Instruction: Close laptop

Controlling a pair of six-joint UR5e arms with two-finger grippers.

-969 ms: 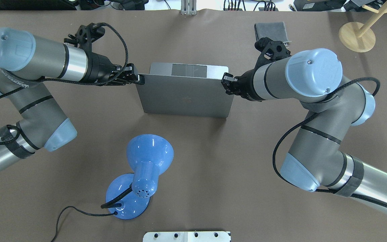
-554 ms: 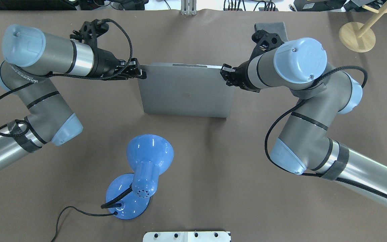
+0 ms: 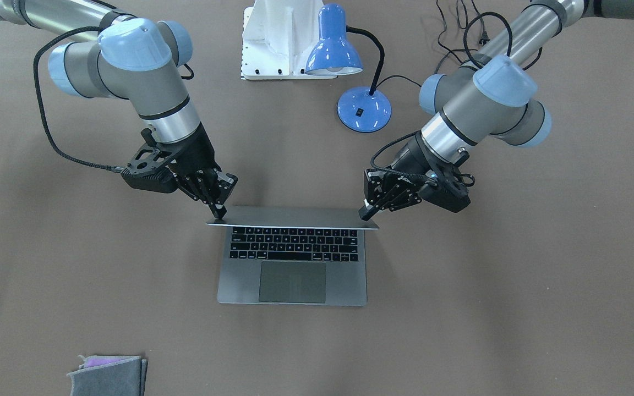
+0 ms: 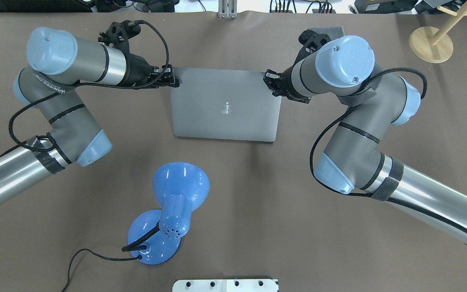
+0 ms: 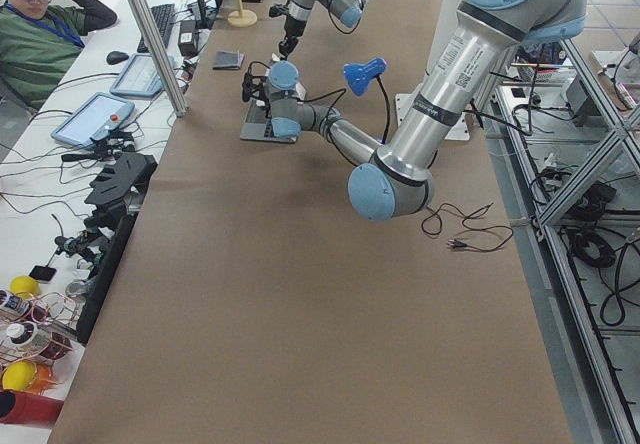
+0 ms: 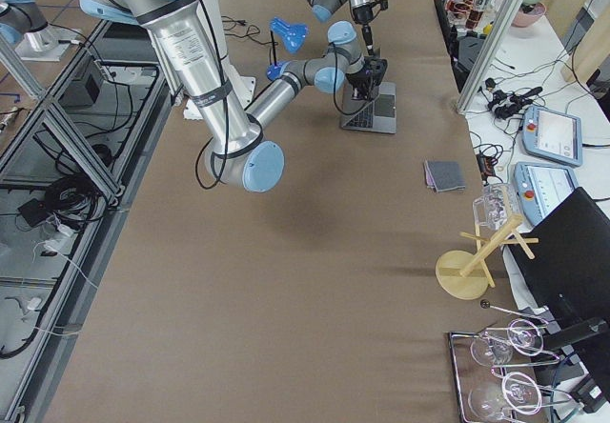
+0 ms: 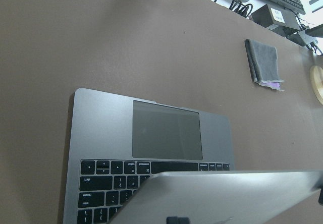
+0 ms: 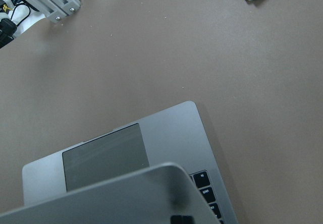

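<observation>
The space-grey laptop [image 4: 225, 121] sits mid-table with its lid [image 3: 292, 217] tilted far forward over the black keys [image 3: 294, 243] and trackpad [image 3: 292, 281]. The shiny apple logo [image 4: 226, 108] faces up in the overhead view. My left gripper [image 4: 174, 81] is shut, with its tips against the back of the lid's top corner [image 3: 367, 214]. My right gripper [image 4: 267, 79] is shut, with its tips against the other top corner [image 3: 219, 212]. In both wrist views the lid [image 7: 222, 196] [image 8: 106, 199] hangs over the keyboard.
A blue desk lamp [image 4: 172, 202] with its cable stands near the robot's side of the table. A folded grey felt cloth [image 3: 107, 375] lies at the far right. A wooden stand [image 4: 431, 44] is at the far right corner. A white mount [image 4: 225, 285] sits at the near edge.
Both grippers have moved away from the robot and pushed the lid's top edge further down. The lid now hides the trackpad in the overhead view.
</observation>
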